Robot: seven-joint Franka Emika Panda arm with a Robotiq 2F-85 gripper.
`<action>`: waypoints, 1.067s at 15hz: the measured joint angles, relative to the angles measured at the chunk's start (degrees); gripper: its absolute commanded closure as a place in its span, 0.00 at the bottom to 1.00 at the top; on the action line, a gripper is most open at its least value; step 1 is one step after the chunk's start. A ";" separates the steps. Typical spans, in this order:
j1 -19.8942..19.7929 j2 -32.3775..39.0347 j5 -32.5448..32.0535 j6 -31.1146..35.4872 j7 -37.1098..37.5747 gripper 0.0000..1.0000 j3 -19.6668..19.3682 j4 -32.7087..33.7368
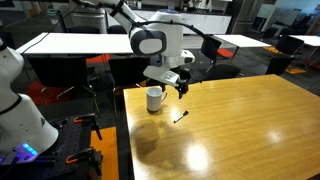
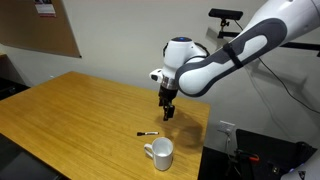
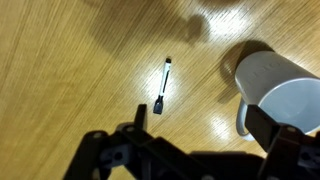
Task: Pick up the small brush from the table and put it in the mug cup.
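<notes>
Tool [image 2: 168,108] hangs released above the bench [image 2: 60,110]; in the wrist view its jaws stand wide apart with nothing between them. The brush [image 3: 163,88] lies flat on the bare wood ahead of the tool, near the mug [image 3: 275,95] but not touching it.

The step in hand looks like the reach for the brush. In the wrist view the shaft runs roughly crosswise to the jaws' closing line, so little turning should be needed. The tool should centre over the middle of the shaft and come straight down until the fingertips almost meet the wood, since the stick is thin and low. Closing slowly would help, because the glossy top may let it skid or roll away.

In both exterior views the mug [image 1: 155,98] stands upright with its mouth facing up. Nothing shows inside it, though its bottom is hidden. The brush is not in it yet.
</notes>
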 measured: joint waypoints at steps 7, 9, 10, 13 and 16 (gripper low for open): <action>-2.13 4.74 2.32 -0.01 -2.31 0.00 2.10 1.53; -2.57 5.90 2.33 -0.01 -2.31 0.00 2.51 1.91; -2.81 6.49 2.33 -0.01 -2.31 0.00 2.72 2.12; -3.26 8.22 2.33 0.05 -2.30 0.00 3.02 2.77; -3.44 10.18 2.32 0.23 -2.11 0.00 3.12 3.81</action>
